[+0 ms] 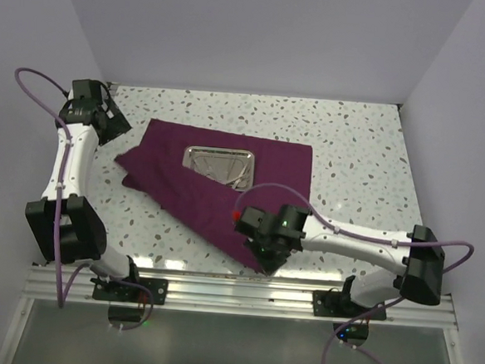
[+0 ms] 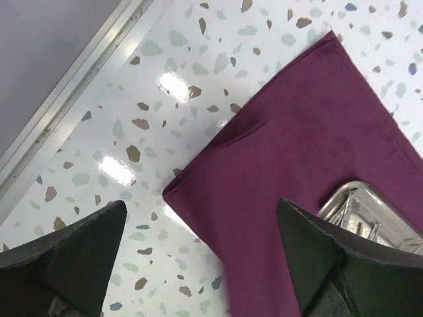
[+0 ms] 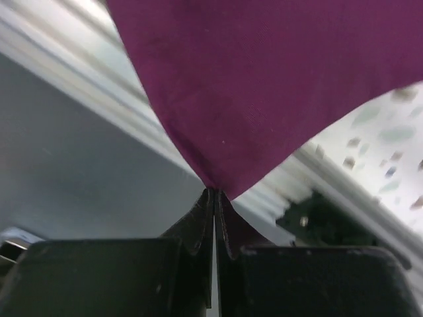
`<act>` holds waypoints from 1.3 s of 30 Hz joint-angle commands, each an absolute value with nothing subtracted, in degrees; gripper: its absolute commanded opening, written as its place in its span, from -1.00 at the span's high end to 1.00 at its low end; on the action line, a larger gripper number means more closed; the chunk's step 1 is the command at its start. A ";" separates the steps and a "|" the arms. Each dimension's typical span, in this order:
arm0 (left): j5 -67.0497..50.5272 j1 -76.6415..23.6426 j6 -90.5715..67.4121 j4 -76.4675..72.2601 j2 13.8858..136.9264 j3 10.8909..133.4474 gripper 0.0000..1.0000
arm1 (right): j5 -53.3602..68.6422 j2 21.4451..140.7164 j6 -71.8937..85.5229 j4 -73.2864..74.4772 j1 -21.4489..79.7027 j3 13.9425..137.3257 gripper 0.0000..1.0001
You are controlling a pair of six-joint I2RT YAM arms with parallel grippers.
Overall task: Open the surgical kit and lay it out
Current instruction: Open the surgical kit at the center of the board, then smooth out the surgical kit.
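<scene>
Left gripper (image 1: 111,125) hangs wide open and empty just beside the maroon cloth wrap's (image 1: 193,202) left edge. On the spread cloth sits the steel tray (image 1: 209,158) holding thin instruments (image 1: 236,175). Right gripper (image 3: 213,195) is clamped on the cloth's near corner.

A dark purple cloth wrap (image 1: 216,201) lies spread on the speckled white table (image 1: 353,148). On it rests a small shiny rectangular steel tray (image 1: 196,154) holding thin silver instruments (image 1: 227,171). The right gripper (image 1: 268,263) sits at the cloth's near corner, and the left gripper (image 1: 117,127) hovers beside its far-left corner.
</scene>
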State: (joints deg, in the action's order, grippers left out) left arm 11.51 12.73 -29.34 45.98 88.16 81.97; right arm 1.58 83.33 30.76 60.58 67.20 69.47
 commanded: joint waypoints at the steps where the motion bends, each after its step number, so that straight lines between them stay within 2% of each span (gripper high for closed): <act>1: 13.36 12.83 -31.90 46.49 83.94 84.29 -0.99 | 3.52 77.19 42.08 69.51 74.95 61.01 1.00; 2: 13.36 12.83 -31.99 46.49 83.59 84.11 -0.99 | 3.34 75.78 45.49 69.96 77.41 59.78 1.00; 8: 12.66 12.83 -31.99 46.67 82.79 82.88 -0.98 | 5.01 68.12 49.83 73.20 77.87 53.44 1.00; 9: 12.66 12.83 -31.99 46.84 82.71 82.79 -0.98 | 4.75 68.03 49.92 74.17 77.87 53.35 0.76; 10: 12.57 12.83 -31.91 46.50 82.36 82.44 -0.98 | 3.53 68.03 50.01 76.18 77.87 53.78 0.05; 11: 12.48 12.83 -31.82 46.32 82.09 81.48 -0.98 | 2.04 68.81 49.92 77.07 77.87 54.57 -0.96; 16: 11.69 12.83 -31.38 44.92 81.56 79.28 -0.99 | -7.80 75.83 46.42 78.92 76.91 67.13 -0.97; 18: 10.73 12.83 -31.03 44.30 81.56 78.31 -0.98 | -11.59 81.79 45.18 78.58 73.49 73.44 -0.97; 21: 7.49 12.83 -29.71 41.58 81.74 76.03 -0.97 | -10.83 85.42 42.72 73.94 61.65 77.42 -0.97; 22: 5.90 12.83 -29.01 39.31 82.09 75.24 -0.97 | -9.68 85.69 41.06 68.61 53.87 77.43 -0.97; 25: 0.27 12.74 -27.16 36.14 84.63 73.30 -0.94 | -6.94 88.14 38.16 61.03 42.93 78.48 -0.97; 28: 0.96 12.31 -26.46 35.51 88.57 73.39 -0.92 | -6.51 92.88 35.78 56.88 30.80 82.08 -0.97; 32: 1.58 12.22 -24.70 35.07 94.91 75.58 -0.90 | -5.10 106.04 33.58 54.05 24.09 88.93 -0.96; 39: -3.42 12.30 -21.01 33.40 107.82 80.15 -0.94 | -4.30 120.38 32.87 54.93 16.09 102.28 -0.95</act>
